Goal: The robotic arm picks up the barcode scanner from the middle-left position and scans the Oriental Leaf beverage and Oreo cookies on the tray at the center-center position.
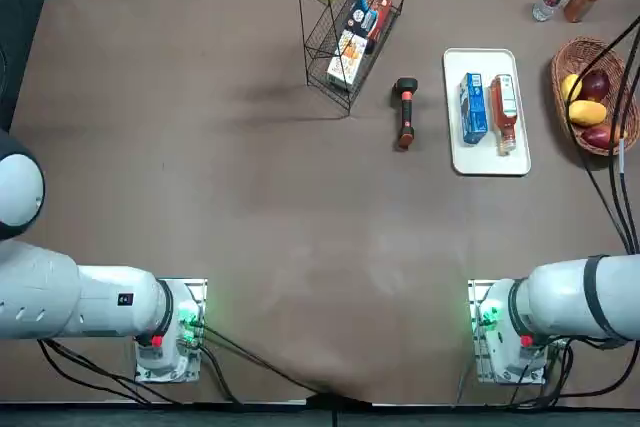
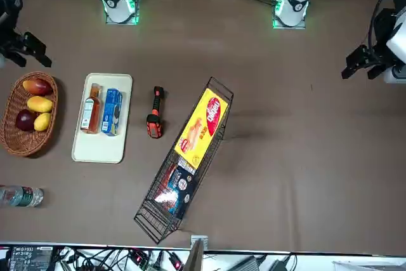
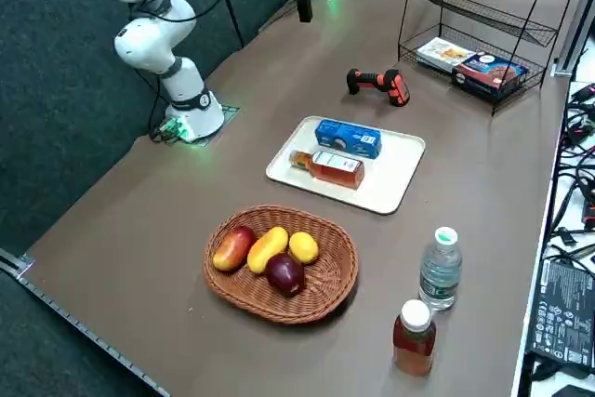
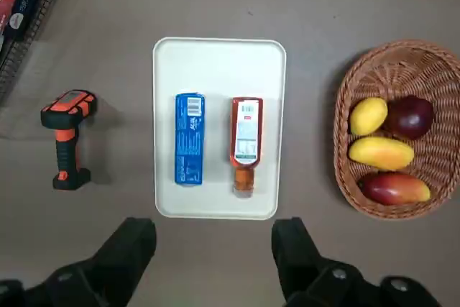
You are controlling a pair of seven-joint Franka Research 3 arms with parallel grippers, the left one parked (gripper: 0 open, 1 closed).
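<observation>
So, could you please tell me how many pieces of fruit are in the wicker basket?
4: a yellow fruit beside a dark purple one, a second yellow one next, then a red one. None seems hidden.

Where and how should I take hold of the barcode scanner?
Likely by the slim handle of the barcode scanner, from above, with the right gripper closing across its width. It lies on its side, handle narrower than the head, and stands apart from both the wire rack and the tray.
</observation>
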